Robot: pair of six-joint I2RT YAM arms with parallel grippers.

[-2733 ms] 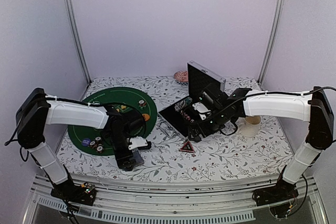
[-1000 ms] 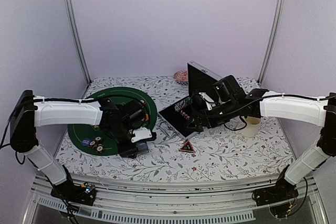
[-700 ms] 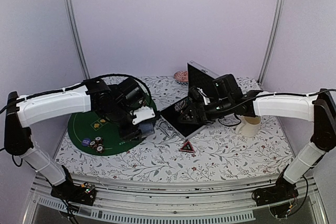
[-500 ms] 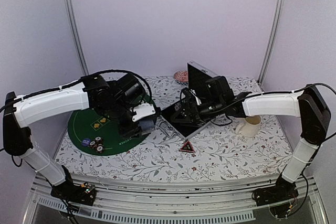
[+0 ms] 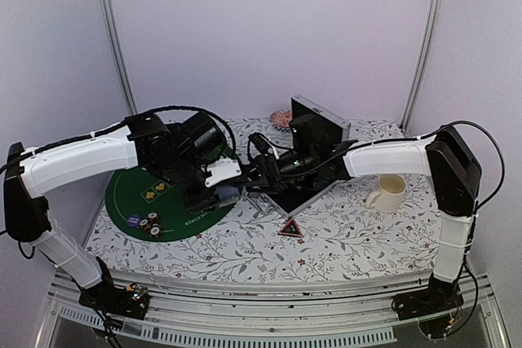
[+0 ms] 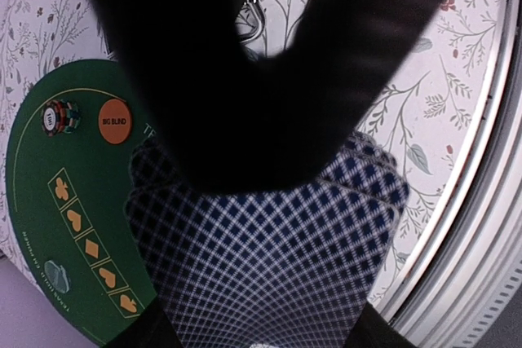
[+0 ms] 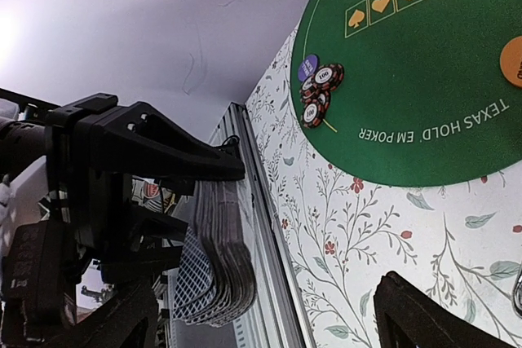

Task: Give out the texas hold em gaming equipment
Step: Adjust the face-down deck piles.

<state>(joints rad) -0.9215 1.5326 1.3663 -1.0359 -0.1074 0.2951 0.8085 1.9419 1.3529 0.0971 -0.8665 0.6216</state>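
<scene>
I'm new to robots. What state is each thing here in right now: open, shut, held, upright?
left gripper: shut on the deck of cards.
right gripper: open, empty, close to the deck.
silver case: open, lid raised.
cream mug: upright.
orange button: flat on the green mat, label up.
poker chips: lying in small piles on the mat.
</scene>
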